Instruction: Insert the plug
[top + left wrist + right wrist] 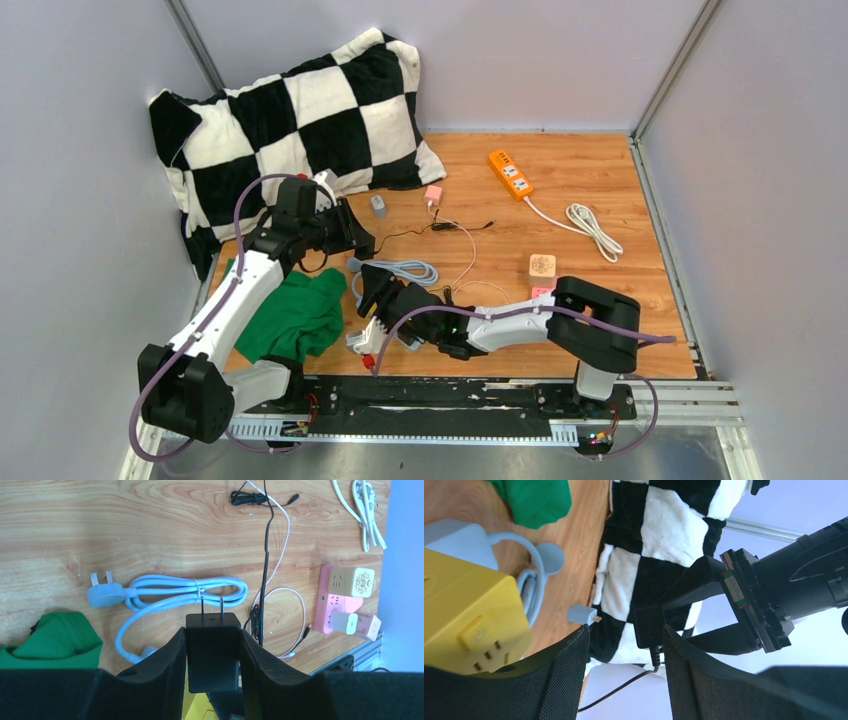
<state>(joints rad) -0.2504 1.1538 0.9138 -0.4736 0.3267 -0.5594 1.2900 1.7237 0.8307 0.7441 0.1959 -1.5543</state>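
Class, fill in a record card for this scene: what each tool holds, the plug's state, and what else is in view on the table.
Left tool: shut on the black two-prong plug, prongs sticking out past the fingertips
Right tool: open, nothing between its fingers; yellow socket block lies to one side of them
Plug state: not yet inserted
Also in view: light blue cable, pink power strip, orange power strip, green cloth, checkered cushion

Matt black plastic plug (212, 647); wood-grain table (125, 530), likely laminate; plush pillow (300, 110).
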